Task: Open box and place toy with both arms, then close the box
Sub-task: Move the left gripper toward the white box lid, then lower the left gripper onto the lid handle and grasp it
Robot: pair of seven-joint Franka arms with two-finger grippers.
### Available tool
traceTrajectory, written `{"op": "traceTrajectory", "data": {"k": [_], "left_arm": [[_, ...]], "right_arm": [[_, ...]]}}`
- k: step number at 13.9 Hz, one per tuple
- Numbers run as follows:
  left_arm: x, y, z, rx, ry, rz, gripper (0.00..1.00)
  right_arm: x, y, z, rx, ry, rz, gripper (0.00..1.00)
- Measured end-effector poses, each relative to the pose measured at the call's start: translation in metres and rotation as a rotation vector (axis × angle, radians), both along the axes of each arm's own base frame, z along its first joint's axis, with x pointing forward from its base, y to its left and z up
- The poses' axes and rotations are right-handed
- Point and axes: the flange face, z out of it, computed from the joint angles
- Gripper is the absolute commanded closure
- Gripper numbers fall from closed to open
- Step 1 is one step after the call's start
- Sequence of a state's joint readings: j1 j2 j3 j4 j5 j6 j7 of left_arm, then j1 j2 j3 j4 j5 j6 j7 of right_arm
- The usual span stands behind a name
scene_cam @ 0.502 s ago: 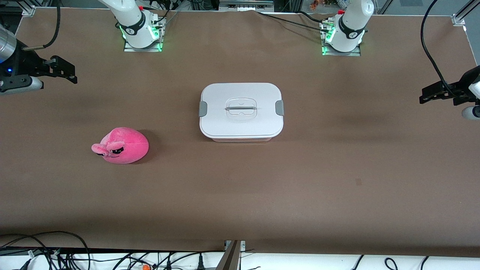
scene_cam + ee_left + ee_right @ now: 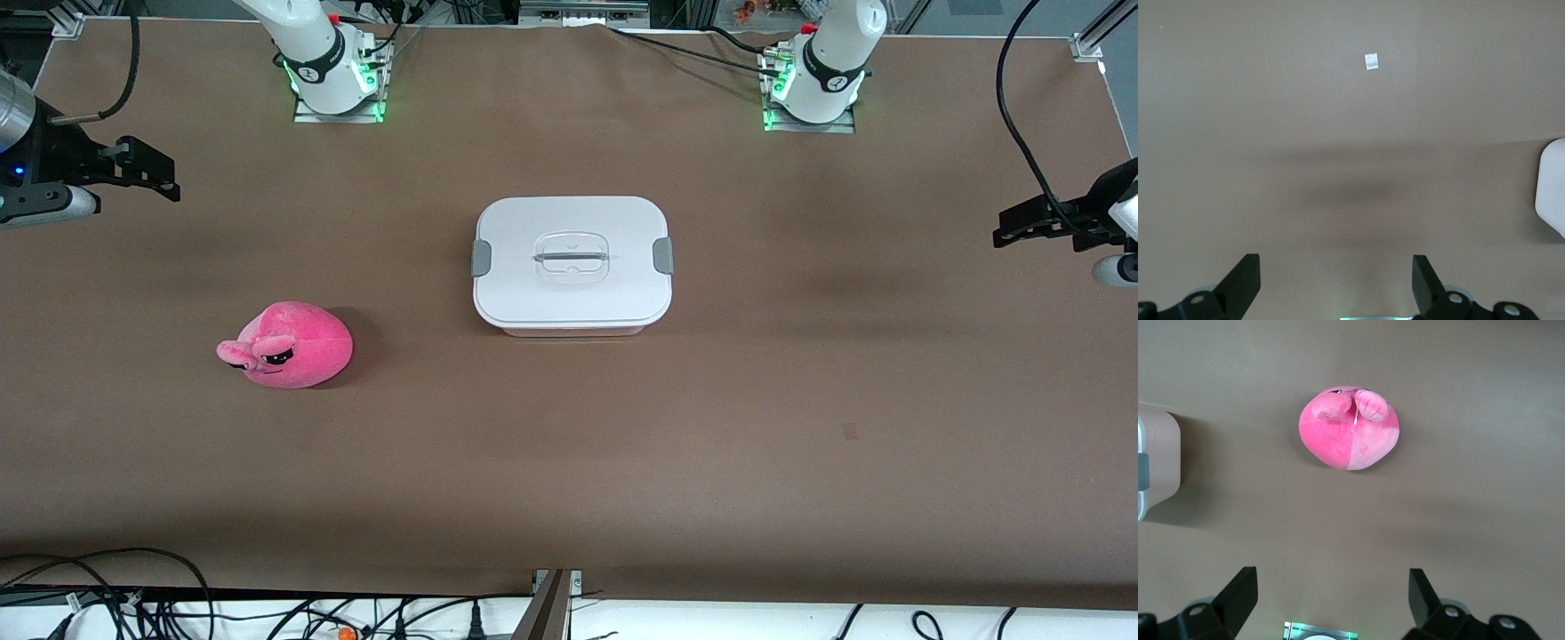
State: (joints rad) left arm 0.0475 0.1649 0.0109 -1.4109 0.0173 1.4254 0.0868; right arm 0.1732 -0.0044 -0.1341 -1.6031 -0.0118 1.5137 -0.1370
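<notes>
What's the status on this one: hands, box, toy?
Left hand and right hand open, empty, up over the table's two ends. Box mid-table, lid on, clips down. Toy on the table toward the right arm's end. Nothing between them.

**Even overhead light, soft shadows, sharp frames**

The brown table (image 2: 800, 373) is lit brightly and evenly from above, with no hard glare. Faint, wide shadow bands cross it in the front view, the darkest along its edge at 6 o'clock. The toy (image 2: 286, 344) throws a short soft shadow toward 3 o'clock; the box (image 2: 572, 265) leaves only a thin dark line under its lower edge. Green lamps glow at both arm bases. The white lid reads bright yet keeps its detail. In the left wrist view a blurred dark smear lies at centre; in the right wrist view the box edge (image 2: 1157, 463) casts shade beside itself. Focus is crisp throughout, with no evident edge distortion.
</notes>
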Motion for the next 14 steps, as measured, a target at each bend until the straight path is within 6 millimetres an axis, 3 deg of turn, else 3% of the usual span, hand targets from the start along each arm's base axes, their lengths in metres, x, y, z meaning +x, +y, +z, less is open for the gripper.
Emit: {"op": "traceTrajectory", "data": {"k": [4, 6, 9, 12, 14], "left_arm": [[0.001, -0.008, -0.001, -0.009, 0.001, -0.014, 0.00], [0.002, -0.037, -0.002, -0.022, 0.002, -0.062, 0.00], [-0.001, -0.112, -0.006, -0.027, 0.013, -0.189, 0.00], [-0.015, -0.210, -0.023, -0.026, 0.045, -0.354, 0.00], [-0.034, -0.283, -0.044, -0.024, 0.083, -0.476, 0.00]], "right_arm": [[0.002, -0.002, 0.000, 0.000, -0.008, -0.004, 0.00], [0.004, -0.004, -0.001, 0.000, -0.016, -0.009, 0.00], [0.005, -0.005, -0.002, -0.001, -0.015, -0.009, 0.00], [0.005, -0.005, -0.002, -0.001, -0.014, -0.009, 0.00], [0.005, -0.005, -0.002, -0.001, -0.014, -0.009, 0.00]]}}
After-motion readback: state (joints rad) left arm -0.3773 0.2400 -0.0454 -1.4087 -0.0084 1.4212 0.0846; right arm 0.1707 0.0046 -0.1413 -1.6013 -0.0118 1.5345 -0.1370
